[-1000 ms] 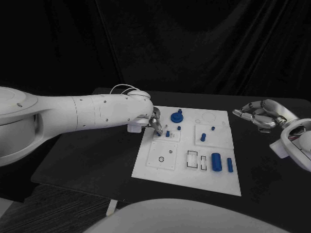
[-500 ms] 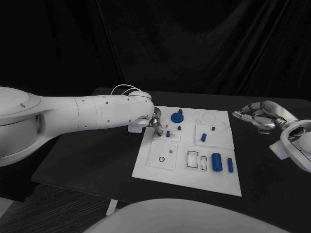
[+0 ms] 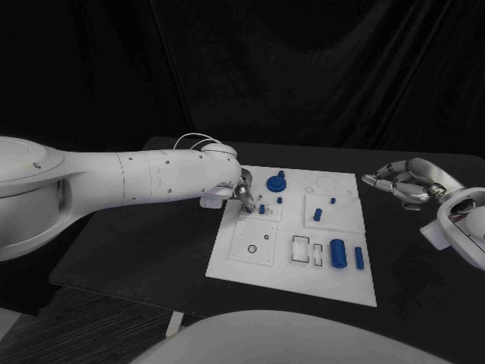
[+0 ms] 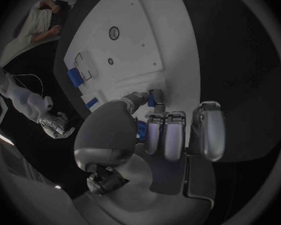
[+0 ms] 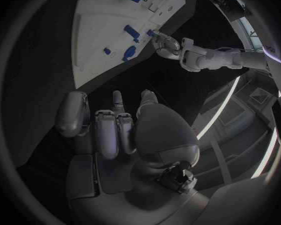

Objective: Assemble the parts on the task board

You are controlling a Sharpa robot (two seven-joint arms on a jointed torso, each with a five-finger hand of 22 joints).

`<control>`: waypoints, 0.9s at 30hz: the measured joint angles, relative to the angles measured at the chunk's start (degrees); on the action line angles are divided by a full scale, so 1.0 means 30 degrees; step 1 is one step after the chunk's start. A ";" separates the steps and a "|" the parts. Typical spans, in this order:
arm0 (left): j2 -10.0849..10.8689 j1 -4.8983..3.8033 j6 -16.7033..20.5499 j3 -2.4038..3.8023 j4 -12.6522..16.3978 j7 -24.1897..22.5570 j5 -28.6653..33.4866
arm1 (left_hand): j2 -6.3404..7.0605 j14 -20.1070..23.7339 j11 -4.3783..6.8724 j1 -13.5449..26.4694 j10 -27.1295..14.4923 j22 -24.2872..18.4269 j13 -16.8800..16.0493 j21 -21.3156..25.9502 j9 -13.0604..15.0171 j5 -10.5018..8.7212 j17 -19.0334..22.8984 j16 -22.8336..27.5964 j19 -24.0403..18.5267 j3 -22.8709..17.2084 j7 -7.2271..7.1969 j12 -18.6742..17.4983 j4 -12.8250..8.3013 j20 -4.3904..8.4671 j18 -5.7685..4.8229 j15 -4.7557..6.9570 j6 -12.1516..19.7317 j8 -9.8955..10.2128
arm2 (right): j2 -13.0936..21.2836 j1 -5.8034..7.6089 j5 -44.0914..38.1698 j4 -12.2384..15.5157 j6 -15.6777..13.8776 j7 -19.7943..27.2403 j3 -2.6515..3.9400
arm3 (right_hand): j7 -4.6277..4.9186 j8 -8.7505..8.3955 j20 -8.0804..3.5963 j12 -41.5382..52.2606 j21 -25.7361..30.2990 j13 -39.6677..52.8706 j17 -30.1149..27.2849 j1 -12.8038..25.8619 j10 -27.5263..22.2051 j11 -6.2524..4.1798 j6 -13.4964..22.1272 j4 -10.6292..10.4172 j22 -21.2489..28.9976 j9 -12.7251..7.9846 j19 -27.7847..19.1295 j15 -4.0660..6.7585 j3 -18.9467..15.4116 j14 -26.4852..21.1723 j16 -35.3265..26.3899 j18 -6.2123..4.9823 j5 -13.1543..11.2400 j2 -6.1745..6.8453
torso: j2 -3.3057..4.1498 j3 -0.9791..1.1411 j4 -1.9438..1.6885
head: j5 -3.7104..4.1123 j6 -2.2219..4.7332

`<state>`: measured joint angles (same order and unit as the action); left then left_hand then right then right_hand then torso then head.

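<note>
The white task board [image 3: 297, 258] lies in the middle of the black table. My left hand [image 3: 242, 194] is at the board's left edge, over a small square plate. In the left wrist view its thumb and a finger pinch a small blue peg [image 4: 152, 99] just above the board [image 4: 134, 40]. A blue round knob [image 3: 275, 182] stands close beside that hand. My right hand [image 3: 406, 180] hovers off the board's right side with its fingers curled in on nothing, also seen as the right hand [image 5: 125, 130].
Two blue pegs [image 3: 317, 214] stand in the board's right plate. A fat blue cylinder [image 3: 336, 251] and a thin blue rod [image 3: 358, 258] lie near the front right, beside a rectangular slot [image 3: 299, 250]. Two round holes [image 3: 251, 248] sit in the front-left plate.
</note>
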<state>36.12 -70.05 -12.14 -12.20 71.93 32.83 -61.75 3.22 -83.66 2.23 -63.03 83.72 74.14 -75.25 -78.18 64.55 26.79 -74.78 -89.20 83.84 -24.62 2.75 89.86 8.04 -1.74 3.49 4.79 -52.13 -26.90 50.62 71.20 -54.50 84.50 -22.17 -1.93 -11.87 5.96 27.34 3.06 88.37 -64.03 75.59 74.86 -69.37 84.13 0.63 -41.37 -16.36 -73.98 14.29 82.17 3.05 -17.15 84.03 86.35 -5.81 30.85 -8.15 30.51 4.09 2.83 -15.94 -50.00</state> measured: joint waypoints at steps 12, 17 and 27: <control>0.0207 0.0029 -0.0078 -0.0001 0.0213 -0.0052 -0.0025 | -0.0197 0.0000 0.0000 0.0197 0.0000 0.0000 0.0001 0.0002 -0.0002 -0.0001 0.0000 0.0000 0.0000 -0.0185 0.0000 0.0000 -0.0182 -0.0001 0.0001 0.0000 0.0001 0.0097 | -0.0023 -0.0013 -0.0001 -0.0041 0.0092 -0.0067 0.0000 | 0.0000 0.0000 0.0001 0.0000 0.0001 0.0010 0.0000 0.0000 0.0000 0.0000 0.0000 0.0001 0.0000 -0.0004 -0.0001 0.0000 0.0000 0.0000 0.0000 -0.0002 0.0000 0.0000 | -0.0007 0.0000 0.0002 | -0.0038 0.0000; 0.0355 0.0035 0.0257 -0.0003 0.0301 -0.0205 -0.0024 | -0.0197 0.0000 0.0001 0.0197 0.0000 0.0000 0.0000 0.0002 -0.0002 -0.0001 0.0000 0.0000 0.0000 -0.0185 0.0000 0.0000 -0.0182 0.0000 0.0002 0.0000 0.0000 0.0097 | -0.0015 -0.0015 -0.0001 -0.0044 0.0117 -0.0092 0.0001 | 0.0000 0.0000 0.0001 0.0000 0.0001 0.0011 0.0000 0.0000 0.0000 0.0000 -0.0001 0.0000 0.0000 -0.0005 -0.0001 -0.0001 0.0000 0.0000 0.0000 -0.0001 0.0000 0.0000 | -0.0011 0.0000 0.0002 | -0.0077 0.0000; 0.1064 -0.0090 0.1647 -0.0007 0.0983 -0.0791 -0.0024 | -0.0197 0.0000 0.0000 0.0198 0.0000 0.0000 0.0000 0.0001 -0.0002 0.0002 0.0000 0.0000 0.0001 -0.0186 -0.0003 0.0000 -0.0183 -0.0001 0.0001 0.0000 -0.0003 0.0097 | 0.0027 -0.0018 -0.0001 -0.0045 0.0152 -0.0143 0.0001 | 0.0000 0.0000 0.0000 0.0000 0.0007 0.0012 0.0000 0.0000 0.0000 0.0000 0.0000 0.0000 0.0000 -0.0009 -0.0002 -0.0001 0.0000 0.0000 -0.0001 -0.0002 0.0001 0.0000 | -0.0009 -0.0004 -0.0007 | -0.0011 0.0000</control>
<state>39.31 -70.32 -7.20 -12.22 74.88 30.46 -61.82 2.63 -83.66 2.23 -62.43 83.72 74.13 -75.25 -78.17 64.55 26.80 -74.78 -89.20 83.84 -25.18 2.75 89.86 7.49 -1.74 3.49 4.79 -52.14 -26.61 50.70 71.15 -54.50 84.37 -21.72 -2.36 -11.86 5.96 27.34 3.06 88.37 -64.01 75.62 74.86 -69.37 84.14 0.63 -41.37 -16.36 -73.98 14.26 82.16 3.05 -17.15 84.03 86.35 -5.82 30.85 -8.15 30.49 4.08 2.81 -15.97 -50.00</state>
